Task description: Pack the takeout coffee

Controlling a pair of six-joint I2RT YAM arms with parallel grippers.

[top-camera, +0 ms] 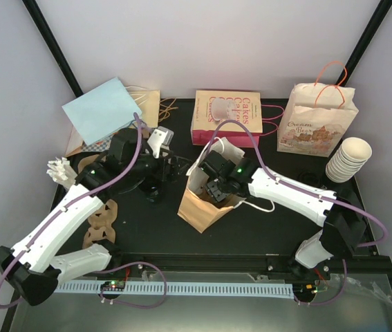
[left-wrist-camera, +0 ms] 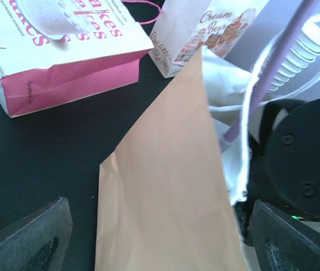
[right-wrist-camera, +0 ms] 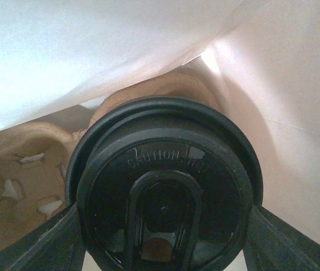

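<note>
Right gripper point(right-wrist-camera: 165, 245): grasping. Its fingers bear on both sides of the takeout coffee point(right-wrist-camera: 165, 186), whose round black lid fills the span between them. The contact below the lid rim is hidden, so the grip is my judgement.

Location: the cup is down inside the open brown paper bag point(top-camera: 199, 211), directly ahead of the right hand and upright. Its long axis runs along my line of approach. The moulded pulp carrier point(right-wrist-camera: 24, 164) lies just left of and beneath it. I cannot tell whether the cup's base is seated in a carrier well.

Left gripper point(left-wrist-camera: 162, 245): released, jaws wide, nothing between them. It faces the bag's outer wall from the left and does not touch it. The right arm is plainly the nearer.

Materials: the lid is glossy rigid plastic with raised lettering. The carrier is matt, fibrous and contoured. The bag is creased kraft paper, white inside, and its wall stands close on the right. I judge that wall liable to snag the fingers.
</note>
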